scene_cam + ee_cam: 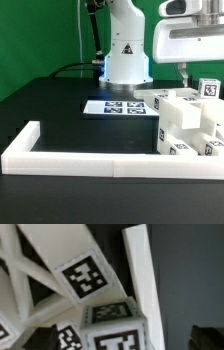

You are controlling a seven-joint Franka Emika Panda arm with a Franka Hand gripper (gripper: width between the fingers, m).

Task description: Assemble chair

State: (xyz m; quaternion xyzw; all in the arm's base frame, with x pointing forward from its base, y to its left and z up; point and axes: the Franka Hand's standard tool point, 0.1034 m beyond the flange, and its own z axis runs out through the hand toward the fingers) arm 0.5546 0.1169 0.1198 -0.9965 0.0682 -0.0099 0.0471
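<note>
Where chair parts (185,125) crowd rail (80,161), table (50,105) opens beyond.

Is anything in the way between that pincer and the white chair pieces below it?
Nothing visible is. The pincer hangs just above the white chair parts at the exterior view's right, and the wrist view shows those tagged parts between its open fingers.
</note>
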